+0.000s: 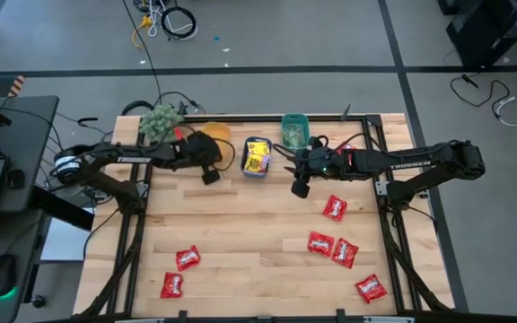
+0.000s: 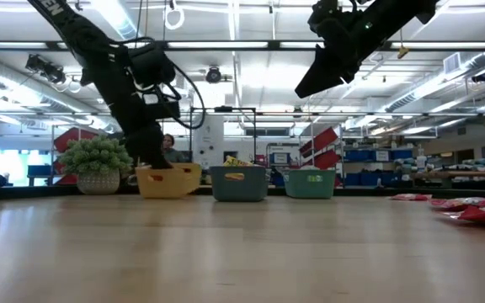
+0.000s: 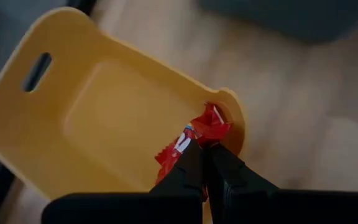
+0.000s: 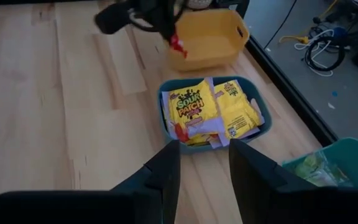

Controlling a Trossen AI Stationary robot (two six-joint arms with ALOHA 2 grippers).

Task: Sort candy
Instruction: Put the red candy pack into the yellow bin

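Note:
Three bins stand in a row at the table's far edge: an orange bin (image 1: pixel 215 135), a blue bin (image 1: pixel 257 158) filled with yellow candy packets (image 4: pixel 194 109), and a teal bin (image 1: pixel 294 130) with pale green ones. My left gripper (image 3: pixel 205 149) is shut on a red candy packet (image 3: pixel 197 134) right at the orange bin's (image 3: pixel 104 118) rim. My right gripper (image 4: pixel 204 146) hangs open and empty above the table, to the right of the blue bin (image 4: pixel 166 118). Several red candy packets (image 1: pixel 335 208) lie flat on the table. My left gripper pinches one end of the red packet (image 3: pixel 188 146) between its two fingertips, slanting down from above. The rest of the crumpled packet sticks out past the fingertips over the orange bin's rim (image 3: pixel 232 109). Whether the packet touches the bin, I cannot tell.
A fuzzy green plant ball (image 1: pixel 160 121) sits at the far left corner beside the orange bin. Red packets lie at the near left (image 1: pixel 188 258) and the near right (image 1: pixel 345 253). Bare wood stretches across the table's middle. Dark frame rails run along the table's sides.

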